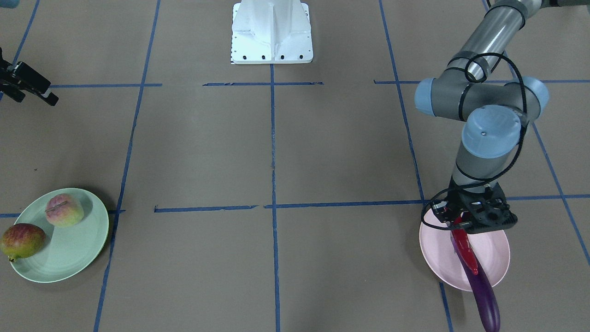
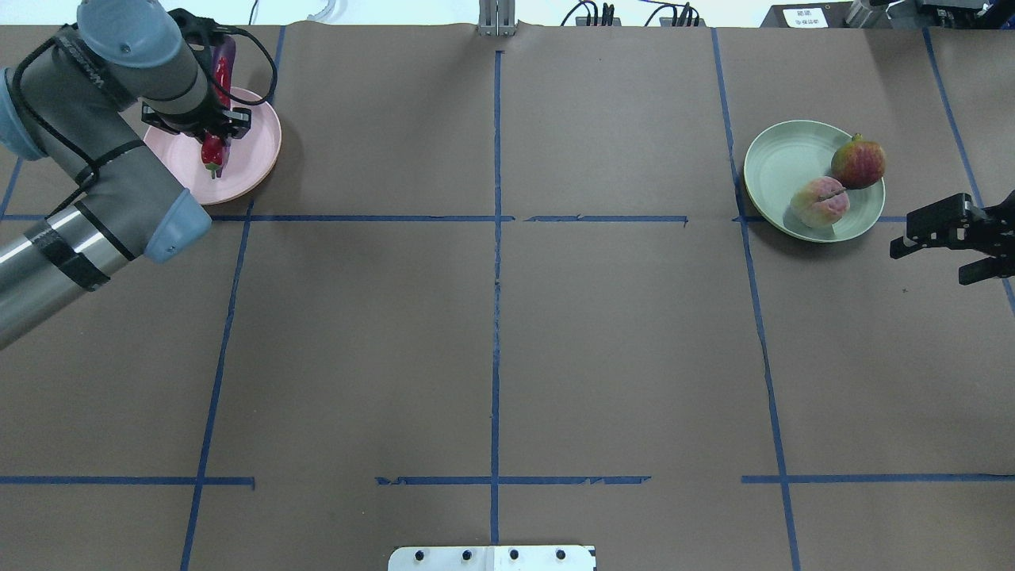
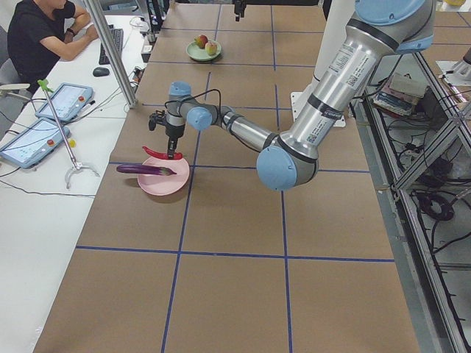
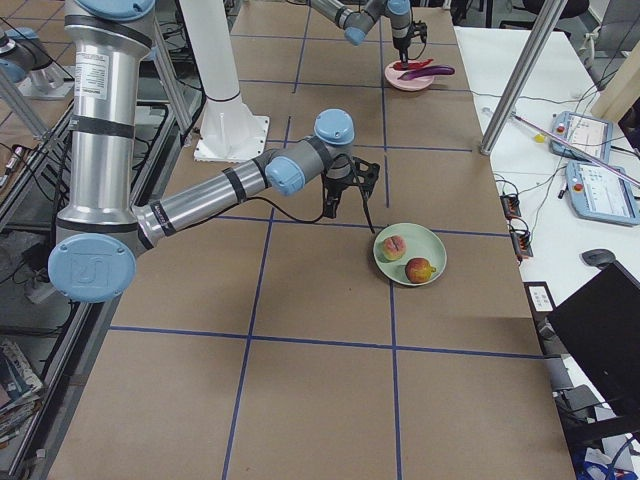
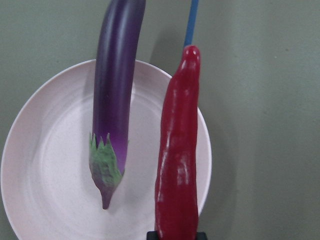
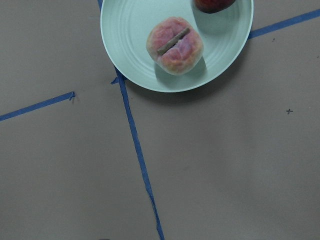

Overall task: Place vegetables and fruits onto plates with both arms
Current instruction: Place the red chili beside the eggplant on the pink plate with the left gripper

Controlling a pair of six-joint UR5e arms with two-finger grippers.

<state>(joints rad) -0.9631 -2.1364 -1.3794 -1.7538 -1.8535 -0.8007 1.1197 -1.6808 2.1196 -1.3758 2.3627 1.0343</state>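
Pinching the chili [image 5: 177, 165] over the pink plate [image 2: 258, 151] beside the eggplant [image 5: 115, 90], the left gripper [image 2: 212, 141] should probably be lowering it flat inside the rim before releasing, while the peach [image 2: 820, 201] and pomegranate [image 2: 858, 161] are sitting on the green plate [image 2: 781, 155], the right gripper [image 2: 940, 255] is hanging spread and empty, and the far sign [image 2: 805, 16] is showing writing too small to read.

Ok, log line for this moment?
left gripper: shut on chili pepper over pink plate | eggplant: on pink plate, overhanging | right gripper: open, empty | peach, pomegranate: on green plate

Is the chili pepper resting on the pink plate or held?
Held. The left gripper grips one end of the chili pepper, which hangs above the pink plate beside the eggplant.
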